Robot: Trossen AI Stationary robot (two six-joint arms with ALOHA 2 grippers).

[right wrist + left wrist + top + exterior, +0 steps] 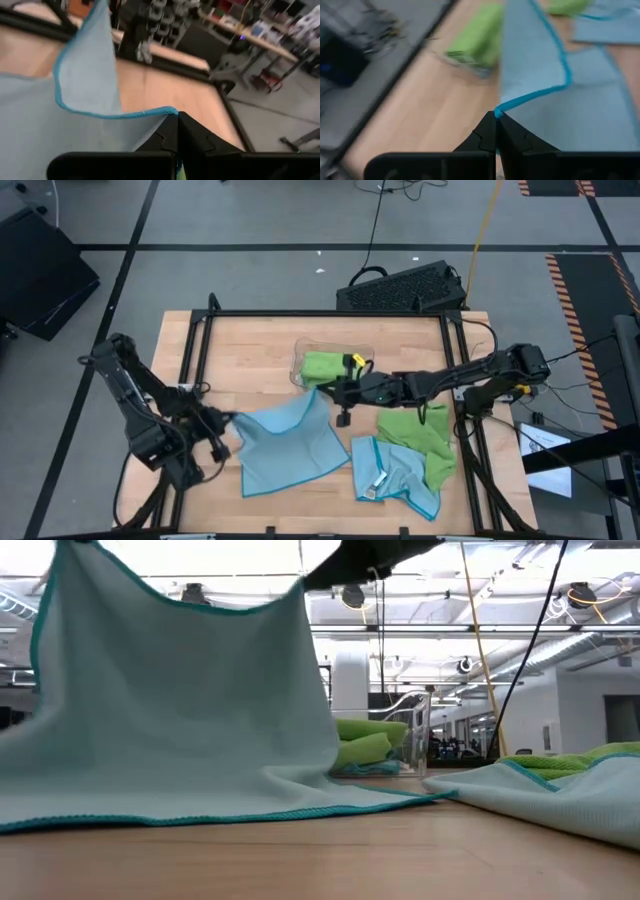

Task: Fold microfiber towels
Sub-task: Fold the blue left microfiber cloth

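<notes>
We see a wooden table [260,340] from above. A light blue towel [290,445] hangs stretched between our two arms — its lifted edge runs roughly across the table from left to right, the rest trailing onto the wood toward the front. Our left gripper [222,423] is pinched shut on the towel's left corner; our right gripper [335,392] is pinched shut on the corner nearer the clear tray [300,365]. Each arm is nearest its own corner, so we judge the fold turns on carrying this edge forward together.
</notes>
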